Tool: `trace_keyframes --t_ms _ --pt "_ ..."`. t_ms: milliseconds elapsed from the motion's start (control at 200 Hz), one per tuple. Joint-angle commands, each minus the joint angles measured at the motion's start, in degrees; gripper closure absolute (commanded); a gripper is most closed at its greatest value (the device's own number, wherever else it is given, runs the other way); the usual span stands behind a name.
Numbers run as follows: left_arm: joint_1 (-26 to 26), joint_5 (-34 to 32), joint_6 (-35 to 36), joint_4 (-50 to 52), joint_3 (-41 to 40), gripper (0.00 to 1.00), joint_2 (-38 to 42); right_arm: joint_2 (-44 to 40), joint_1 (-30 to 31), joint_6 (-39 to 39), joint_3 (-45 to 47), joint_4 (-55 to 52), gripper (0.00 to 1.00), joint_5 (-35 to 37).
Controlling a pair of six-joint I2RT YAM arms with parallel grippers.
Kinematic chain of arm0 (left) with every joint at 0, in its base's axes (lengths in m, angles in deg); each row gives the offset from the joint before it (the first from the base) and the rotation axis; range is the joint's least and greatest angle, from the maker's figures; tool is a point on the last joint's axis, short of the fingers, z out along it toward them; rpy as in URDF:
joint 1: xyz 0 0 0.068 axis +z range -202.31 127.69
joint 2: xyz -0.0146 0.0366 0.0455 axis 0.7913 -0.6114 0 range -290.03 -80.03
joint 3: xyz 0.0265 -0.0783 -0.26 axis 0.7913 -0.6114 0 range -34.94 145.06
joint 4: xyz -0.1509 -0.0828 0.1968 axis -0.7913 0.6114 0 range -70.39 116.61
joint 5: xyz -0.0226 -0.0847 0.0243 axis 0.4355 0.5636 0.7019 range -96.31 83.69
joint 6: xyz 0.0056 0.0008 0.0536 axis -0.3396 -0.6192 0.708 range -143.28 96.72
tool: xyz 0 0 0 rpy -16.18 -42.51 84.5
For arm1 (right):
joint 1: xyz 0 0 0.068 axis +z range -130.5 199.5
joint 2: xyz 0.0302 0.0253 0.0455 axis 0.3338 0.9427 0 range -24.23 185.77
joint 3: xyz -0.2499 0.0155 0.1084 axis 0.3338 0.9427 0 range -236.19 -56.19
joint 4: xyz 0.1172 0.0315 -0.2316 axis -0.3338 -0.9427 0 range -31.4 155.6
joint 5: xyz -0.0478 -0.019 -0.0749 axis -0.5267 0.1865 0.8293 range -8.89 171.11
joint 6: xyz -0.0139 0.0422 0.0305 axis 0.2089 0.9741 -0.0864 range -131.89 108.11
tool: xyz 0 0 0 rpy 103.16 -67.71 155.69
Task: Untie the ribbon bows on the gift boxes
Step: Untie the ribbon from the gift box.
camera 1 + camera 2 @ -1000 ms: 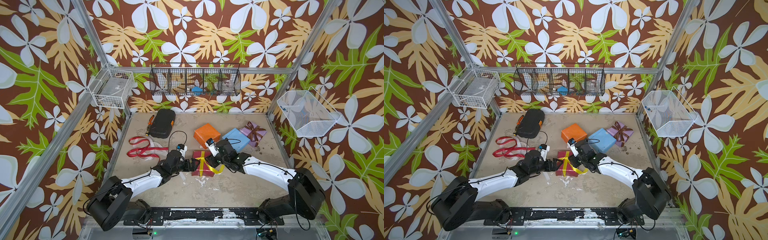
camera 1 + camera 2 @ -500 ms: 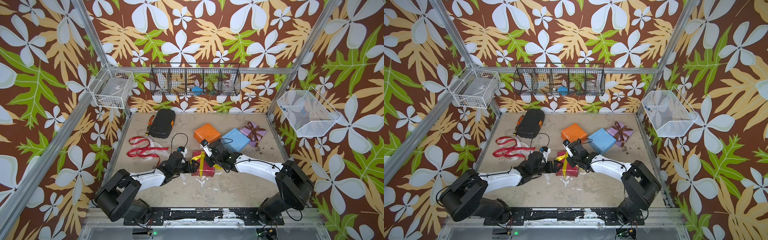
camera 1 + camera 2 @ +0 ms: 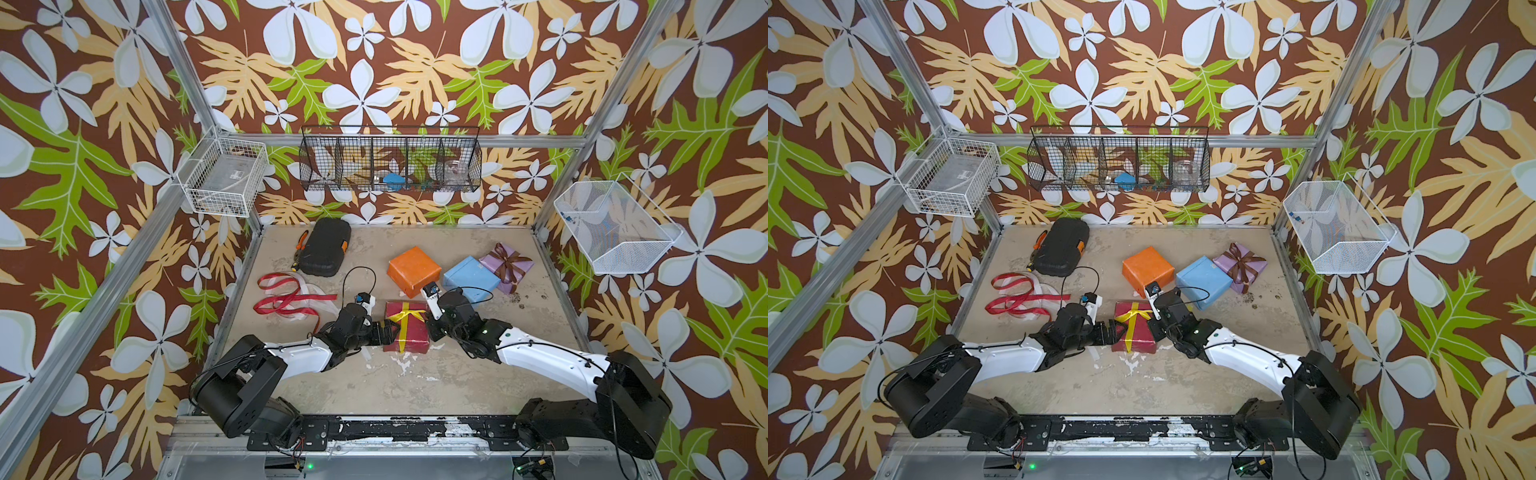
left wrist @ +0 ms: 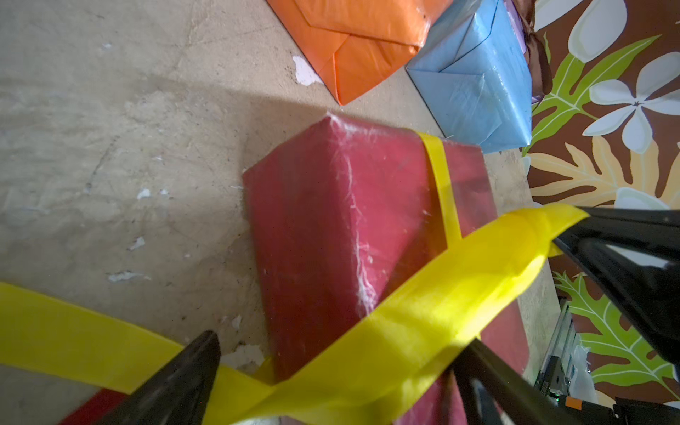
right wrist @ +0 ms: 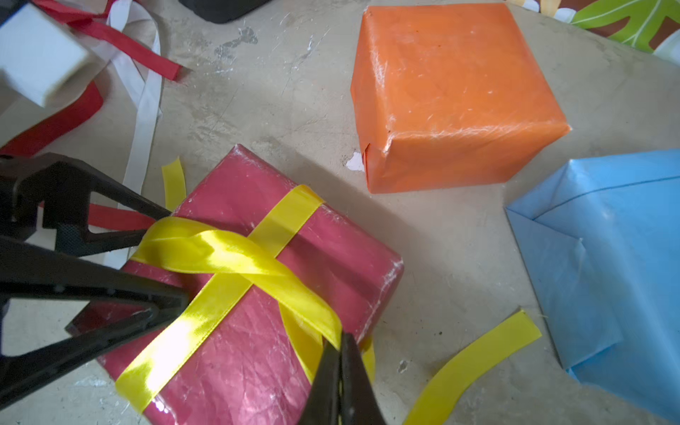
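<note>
Yellow ribbon (image 5: 235, 254) is what both arms are busy with: it is tied crosswise over the dark red box (image 5: 257, 331), which sits near the front middle of the table (image 3: 415, 386), just in front of the orange box (image 3: 413, 270) and the light blue box (image 3: 469, 276). One bow loop lies slack across the top of the box, and a loose tail trails on the table beside it toward the blue box.

From where I stand, the right gripper (image 5: 340, 353) has its jaws pressed together on the ribbon at the right edge of the dark red box. The left gripper (image 5: 167, 257) stands wide apart at the opposite side of the box, one finger beside the loop and one resting against the box; it clasps nothing.

I'd say the step in hand is pulling the bow open. To do it well, the right arm should draw the pinched strand away from the knot, low and steady, while the left arm steadies the box so it does not slide along. Whether the pinched strand is a free tail or a loop I cannot tell; a loop would only tighten things.

Further back, the lilac box (image 3: 507, 266) has its brown bow (image 3: 509, 262) tied, and red and white ribbons (image 3: 291, 297) lie loose near the black tool case (image 3: 326, 251).
</note>
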Motion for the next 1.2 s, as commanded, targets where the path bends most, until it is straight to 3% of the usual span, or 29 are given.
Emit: trace_keyframes --t_ms 0,110,330,636,706,791,866,951,1191 --pt "-0.1 -2.2 0.7 4.9 0.3 0.00 -0.8 -0.2 -0.3 3.4 0.0 0.4 1.00 5.1" --pt "0.0 -2.8 1.2 5.2 0.5 0.00 -1.7 -1.5 -2.0 5.1 1.3 -0.9 1.00 8.3" --pt "-0.1 -2.8 0.8 5.1 0.4 0.00 -2.2 -9.9 -11.4 10.7 7.0 0.8 1.00 3.2" --pt "-0.1 -3.8 1.9 7.1 1.7 0.00 -0.9 -18.5 -18.3 14.5 13.8 2.0 1.00 0.8" --pt "-0.1 -4.8 2.7 8.0 2.6 0.00 -0.8 -18.5 -18.7 14.2 14.2 1.5 0.89 0.7" --pt "-0.1 -6.0 3.9 9.3 4.4 0.00 -1.3 -17.7 -18.7 14.1 14.7 1.1 0.84 -0.1" --pt "-0.1 -8.2 4.8 10.9 6.0 0.00 -1.1 -16.7 -18.7 14.1 14.8 0.4 0.62 -1.4" --pt "-0.1 -11.4 5.3 11.9 6.8 0.00 0.3 -16.9 -18.7 13.2 14.2 -0.3 0.44 -2.8" --pt "-0.1 -13.2 7.9 15.2 10.1 0.00 3.1 -18.9 -17.2 8.7 10.5 1.2 0.34 -12.4"
